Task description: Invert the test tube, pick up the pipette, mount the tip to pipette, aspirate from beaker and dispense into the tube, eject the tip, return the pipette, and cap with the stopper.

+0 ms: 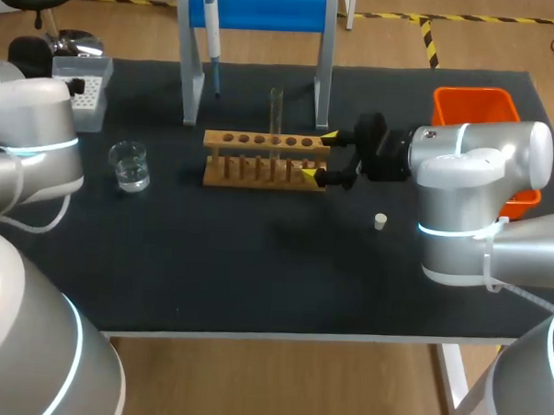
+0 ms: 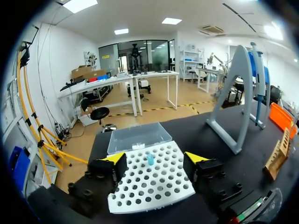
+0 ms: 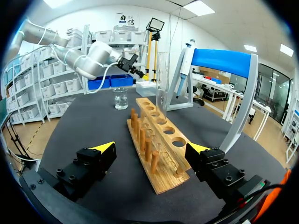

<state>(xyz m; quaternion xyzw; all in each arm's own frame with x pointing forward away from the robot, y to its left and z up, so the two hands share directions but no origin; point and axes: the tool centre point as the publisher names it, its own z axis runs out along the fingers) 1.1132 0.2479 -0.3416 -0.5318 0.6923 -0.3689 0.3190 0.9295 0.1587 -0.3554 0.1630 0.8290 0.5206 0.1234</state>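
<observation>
At ten o'clock on the counter [image 1: 255, 280]: white tip box [image 1: 84, 93], clear lid open beside its holed plate, with one pale blue tip [image 2: 150, 159] standing in the plate. Left gripper [image 2: 155, 158] over it, fingers spread wide, gripping nothing, the box just ahead of them.

At nine o'clock: glass beaker [image 1: 130, 166], upright, holds clear liquid in its lower part.

At twelve o'clock: grey stand [image 1: 258, 9] with blue crossbar, pipette [image 1: 211, 35] hanging from its left end, nose down.

Toward six o'clock from the stand: wooden rack [image 1: 261, 161], six holes along the top, test tube [image 1: 275, 116] upright in the fourth hole from the left. Contents of the tube: cannot tell.

Right gripper [image 1: 318, 156] at the rack's three o'clock end, fingers wide apart, straddling that end, not closed on it.

At four o'clock from the rack: small white stopper [image 1: 380, 221], alone on the counter.

At two o'clock: orange bin [image 1: 475, 104], partly hidden by the right arm, inside not discernible.
</observation>
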